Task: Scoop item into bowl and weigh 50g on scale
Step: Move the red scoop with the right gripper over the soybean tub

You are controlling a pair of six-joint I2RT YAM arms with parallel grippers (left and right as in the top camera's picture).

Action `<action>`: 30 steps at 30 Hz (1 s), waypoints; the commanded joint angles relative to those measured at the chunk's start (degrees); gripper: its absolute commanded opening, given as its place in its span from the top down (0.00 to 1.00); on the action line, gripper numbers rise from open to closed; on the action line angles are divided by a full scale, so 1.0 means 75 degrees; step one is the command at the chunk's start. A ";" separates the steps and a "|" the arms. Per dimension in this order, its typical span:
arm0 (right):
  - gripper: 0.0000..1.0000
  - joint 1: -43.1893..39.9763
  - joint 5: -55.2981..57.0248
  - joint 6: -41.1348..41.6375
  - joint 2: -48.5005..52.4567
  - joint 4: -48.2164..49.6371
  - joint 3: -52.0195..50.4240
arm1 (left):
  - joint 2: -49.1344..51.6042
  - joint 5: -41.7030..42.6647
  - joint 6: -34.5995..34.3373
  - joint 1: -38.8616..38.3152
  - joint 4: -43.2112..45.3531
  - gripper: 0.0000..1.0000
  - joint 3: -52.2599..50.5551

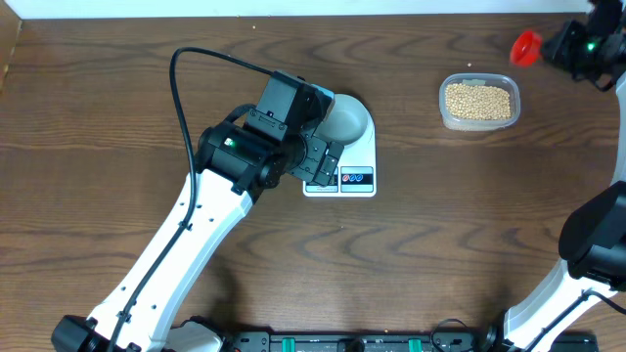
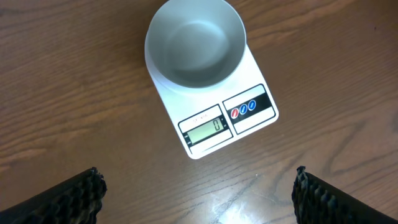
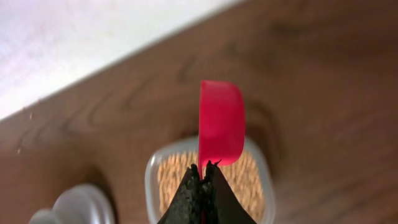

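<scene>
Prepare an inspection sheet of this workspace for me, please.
Surface: brown wood-grain table.
Job's things: empty bowl on scale, display reading 0; beans in clear tub.
Clutter: none.
Grippers: left gripper open above scale; right gripper shut on red scoop, near tub.
Cables: black cable loops off left arm.
Surroundings: white strip beyond table's far edge.

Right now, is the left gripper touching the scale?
Apart. The left wrist view shows the left gripper open, its fingertips at the frame's bottom corners, with bare wooden table between them and the scale.
</scene>
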 commanded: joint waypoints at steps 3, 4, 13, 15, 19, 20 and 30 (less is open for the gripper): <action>0.98 0.0108 -0.0353 0.0099 -0.0079 -0.0857 0.0128 | 0.0079 0.0015 0.0079 0.0017 -0.0023 0.02 -0.0082; 0.98 0.0140 -0.0350 0.0096 -0.0111 -0.0901 0.0128 | 0.0079 0.0015 0.0079 0.0017 -0.0023 0.02 -0.0082; 0.99 0.1268 0.1635 -0.1507 -0.0542 -0.1192 0.0125 | 0.0079 0.0015 0.0079 0.0017 -0.0023 0.02 -0.0082; 0.99 0.1469 0.1950 -0.1588 -0.0542 -0.1227 0.0125 | 0.0079 0.0015 0.0079 0.0017 -0.0023 0.02 -0.0082; 0.99 0.1833 0.2361 -0.2369 -0.0539 -0.1346 -0.0023 | 0.0079 0.0015 0.0079 0.0017 -0.0023 0.02 -0.0082; 0.99 0.1865 0.2425 -0.2468 -0.0539 -0.1343 -0.0079 | 0.0079 0.0015 0.0079 0.0017 -0.0023 0.02 -0.0082; 0.99 0.1947 0.3279 -0.2567 -0.0519 -0.1539 -0.0280 | 0.0079 0.0015 0.0079 0.0017 -0.0023 0.02 -0.0082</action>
